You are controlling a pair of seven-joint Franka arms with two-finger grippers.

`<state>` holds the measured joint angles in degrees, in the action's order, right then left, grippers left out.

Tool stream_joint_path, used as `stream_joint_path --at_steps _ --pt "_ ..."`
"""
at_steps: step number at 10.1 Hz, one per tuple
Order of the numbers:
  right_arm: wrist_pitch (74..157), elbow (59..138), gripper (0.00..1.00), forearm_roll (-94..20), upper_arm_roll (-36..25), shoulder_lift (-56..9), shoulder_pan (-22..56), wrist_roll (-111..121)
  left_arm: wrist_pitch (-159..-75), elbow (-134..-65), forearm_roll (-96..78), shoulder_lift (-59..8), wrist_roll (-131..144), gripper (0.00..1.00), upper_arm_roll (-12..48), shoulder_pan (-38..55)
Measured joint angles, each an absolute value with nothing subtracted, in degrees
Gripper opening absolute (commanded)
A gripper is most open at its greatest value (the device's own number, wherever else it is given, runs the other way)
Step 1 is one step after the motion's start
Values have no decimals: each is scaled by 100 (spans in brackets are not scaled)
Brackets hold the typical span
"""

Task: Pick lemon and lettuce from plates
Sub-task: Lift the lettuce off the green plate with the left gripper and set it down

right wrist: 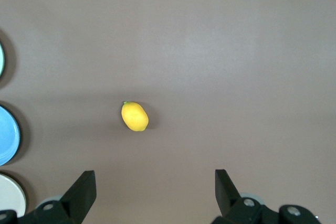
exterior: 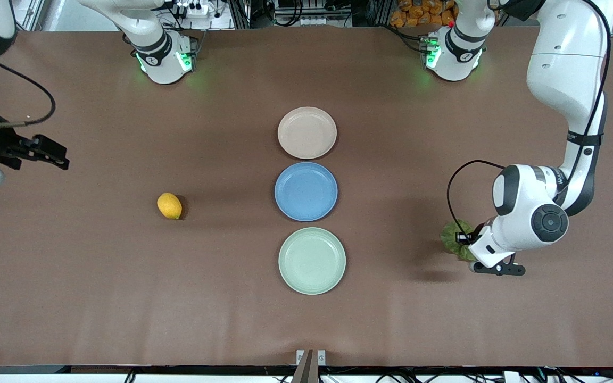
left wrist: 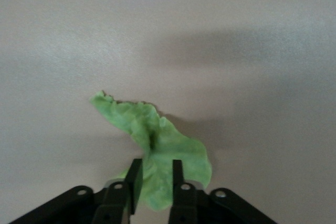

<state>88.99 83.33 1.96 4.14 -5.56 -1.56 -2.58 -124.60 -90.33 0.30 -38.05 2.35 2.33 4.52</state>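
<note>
Lemon: the lemon (exterior: 169,206) (right wrist: 135,116) is a small smooth oval, yellow-orange, lying on the bare brown table (exterior: 125,298) toward the right arm's end, well apart from the plates.
Lettuce: the lettuce (exterior: 453,238) (left wrist: 157,148) is a thin, wrinkled green leaf with a ragged outline, toward the left arm's end of the table; in the left wrist view it shows between the fingers, and whether its lower edge touches the table is hard to tell.
Left gripper: the left gripper (exterior: 469,239) (left wrist: 156,178) has its two black fingers opening and letting go of the leaf.
Right gripper: the right gripper (exterior: 54,154) (right wrist: 155,192) hovers over the table's edge at the right arm's end, its fingers spread wide apart with nothing between them.
Plates: three round, shallow, matte plates stand in a row down the middle of the table, all bare. The beige-pink plate (exterior: 307,132) is farthest from the front camera, the blue plate (exterior: 306,191) sits in the middle, and the mint green plate (exterior: 312,260) is nearest.
Table: a flat, dull brown surface with soft shadows under the arms.
</note>
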Motion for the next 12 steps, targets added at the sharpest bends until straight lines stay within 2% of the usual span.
stream_joint_path --at_steps 4,9,12 --pt "8951 8454 100 213 420 -404 -151 -258 -12352 -8937 30 -3246 222 100 233 390" --pt "9148 8889 100 216 403 -20 -157 -259 -11018 -8531 31 -2057 223 100 223 224" --pt "9147 9004 100 216 366 147 -235 -259 -10656 -8528 31 -1574 223 100 225 224"
